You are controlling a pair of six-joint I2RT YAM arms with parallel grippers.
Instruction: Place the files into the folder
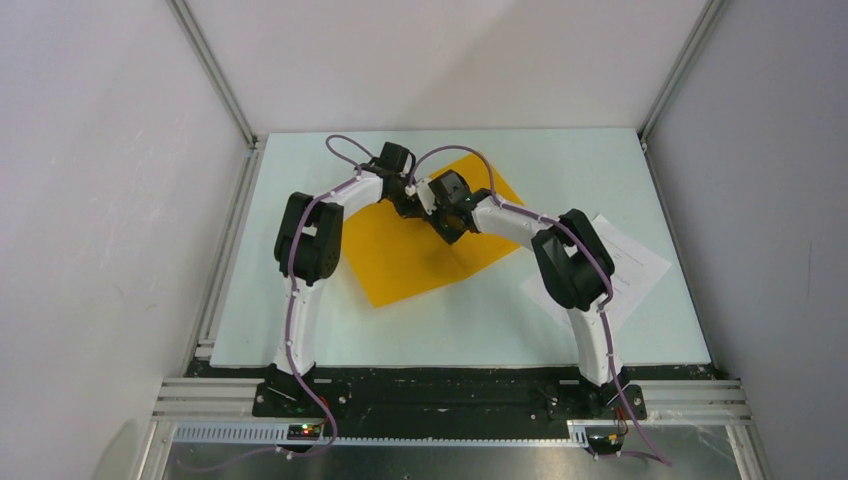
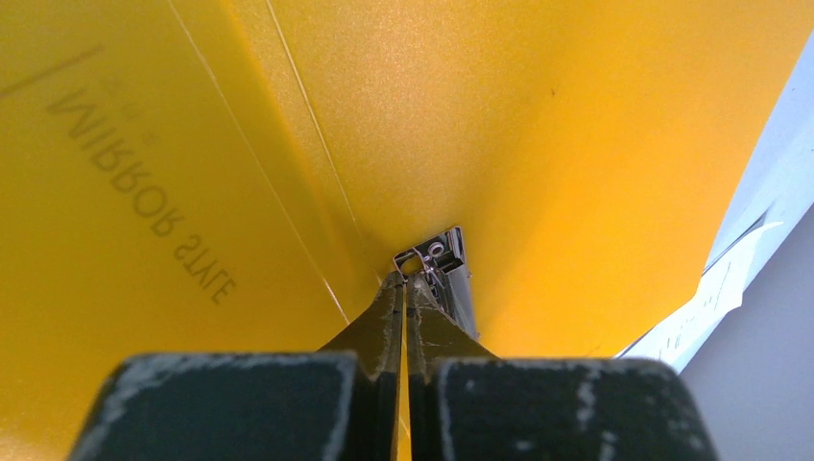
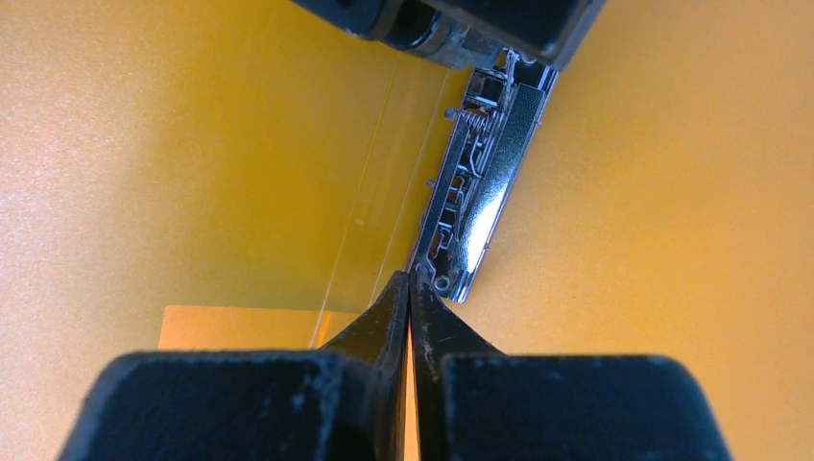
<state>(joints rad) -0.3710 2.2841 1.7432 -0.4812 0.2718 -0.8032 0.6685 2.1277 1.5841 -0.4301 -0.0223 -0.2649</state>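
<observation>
Pale table [image 1: 600, 160], white walls: at frame centre, left gripper [image 2: 405, 280] and right gripper [image 3: 411, 279], both closed tight, nose the folder's [image 1: 400, 262] metal clip [image 3: 480, 192], the left holding its thin metal end and the right nothing; a slip could shove the folder askew.

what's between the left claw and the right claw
A shiny metal clip on the open folder, seen in the right wrist view.

Viewed from my remote station: a pale tabletop [image 1: 450, 330] enclosed by 3 white walls [image 1: 440, 60], with 2 aluminium rails [image 1: 215, 75] in the far corners and a black mounting bar [image 1: 450, 385] along the near edge.
</observation>
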